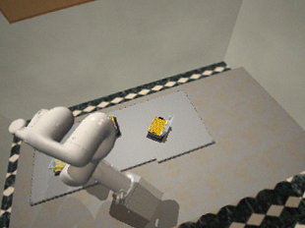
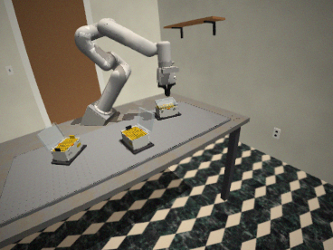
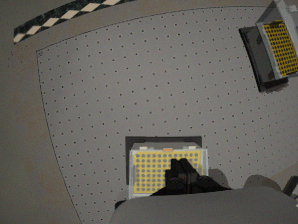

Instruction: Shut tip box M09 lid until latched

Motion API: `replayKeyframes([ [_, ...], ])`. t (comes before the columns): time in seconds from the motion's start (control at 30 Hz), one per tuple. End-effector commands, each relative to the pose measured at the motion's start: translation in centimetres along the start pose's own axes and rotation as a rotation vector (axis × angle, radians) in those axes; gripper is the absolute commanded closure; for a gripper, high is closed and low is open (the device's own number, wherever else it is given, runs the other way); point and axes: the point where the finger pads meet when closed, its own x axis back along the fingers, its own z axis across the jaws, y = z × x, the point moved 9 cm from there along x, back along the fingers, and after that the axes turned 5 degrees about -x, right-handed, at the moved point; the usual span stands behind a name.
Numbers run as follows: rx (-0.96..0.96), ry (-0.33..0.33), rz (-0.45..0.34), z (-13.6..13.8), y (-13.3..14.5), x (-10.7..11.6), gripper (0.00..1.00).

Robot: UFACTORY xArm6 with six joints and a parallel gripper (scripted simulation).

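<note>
Three tip boxes with yellow tips stand on the grey mat (image 2: 113,149). In the exterior view the near box (image 2: 65,148) and the middle box (image 2: 136,137) have their lids raised. The far box (image 2: 166,110) sits right under my gripper (image 2: 166,93), which is shut on nothing and hangs just above the box. In the wrist view my dark fingers (image 3: 184,177) cover part of this box's tip grid (image 3: 166,171). A second box (image 3: 276,46) shows at the upper right. In the top view my arm (image 1: 81,146) hides the gripper. No sticker ID is readable.
The arm's base (image 2: 96,114) stands at the table's back edge. The mat's end (image 3: 49,129) lies close to the box under the gripper. A wall shelf (image 2: 195,23) hangs high above the table. In the top view one box (image 1: 159,126) stands unobstructed.
</note>
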Motion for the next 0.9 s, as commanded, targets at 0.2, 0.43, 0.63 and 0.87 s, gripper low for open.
replayKeyframes([
  [0.2, -0.001, -0.003, 0.002, -0.1, 0.0, 0.1, 1.00],
  [0.43, -0.001, -0.003, 0.002, -0.1, 0.0, 0.1, 1.00],
  [0.63, -0.001, -0.003, 0.002, -0.1, 0.0, 1.3, 1.00],
  [0.87, -0.001, -0.003, 0.002, -0.1, 0.0, 2.3, 1.00],
])
